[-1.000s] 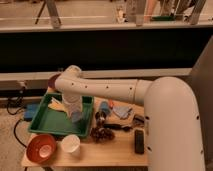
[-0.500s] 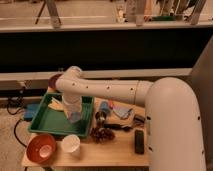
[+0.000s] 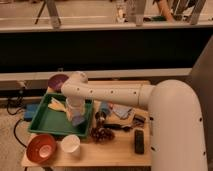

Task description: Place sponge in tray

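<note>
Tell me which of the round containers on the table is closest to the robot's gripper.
The white cup, at the table's front edge just in front of the green plastic tray. The gripper hangs over that tray; the orange-red bowl and purple bowl sit farther.

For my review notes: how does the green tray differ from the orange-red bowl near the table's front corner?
The tray is green, rectangular, shallow and wide; the bowl is orange-red, round, deeper and much smaller. The gripper hangs over the tray's right part; nothing hangs over the bowl. Both rest on the wooden table.
</note>
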`<state>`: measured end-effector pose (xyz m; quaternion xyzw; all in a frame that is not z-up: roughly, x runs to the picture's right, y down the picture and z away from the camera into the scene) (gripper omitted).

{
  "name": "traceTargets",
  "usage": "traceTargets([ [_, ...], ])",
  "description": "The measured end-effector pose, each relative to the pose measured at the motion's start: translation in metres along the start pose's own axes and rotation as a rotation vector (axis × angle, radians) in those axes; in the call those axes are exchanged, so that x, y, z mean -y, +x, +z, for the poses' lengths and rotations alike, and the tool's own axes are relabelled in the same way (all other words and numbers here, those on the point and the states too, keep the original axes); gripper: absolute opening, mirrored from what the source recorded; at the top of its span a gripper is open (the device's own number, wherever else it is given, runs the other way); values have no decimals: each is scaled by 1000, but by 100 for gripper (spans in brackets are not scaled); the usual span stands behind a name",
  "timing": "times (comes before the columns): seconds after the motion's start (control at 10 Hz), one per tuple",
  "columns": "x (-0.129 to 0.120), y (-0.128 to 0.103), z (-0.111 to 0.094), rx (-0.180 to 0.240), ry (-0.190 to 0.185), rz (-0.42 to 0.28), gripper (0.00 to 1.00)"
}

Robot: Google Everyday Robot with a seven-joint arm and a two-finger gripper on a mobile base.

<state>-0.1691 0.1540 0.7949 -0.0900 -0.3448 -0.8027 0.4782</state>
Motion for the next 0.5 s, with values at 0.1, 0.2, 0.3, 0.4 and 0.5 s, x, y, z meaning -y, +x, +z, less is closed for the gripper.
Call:
traceTargets([
  [0.1, -1, -1, 4, -1, -2, -2, 80],
  [0.2, -4, -1, 7, 1, -4, 0, 80],
  [0.3, -5, -1, 9, 0, -6, 3, 80],
  [0.4, -5, -1, 10, 3, -5, 7, 78],
  [0.5, -8, 2, 11, 7, -4, 14, 74],
])
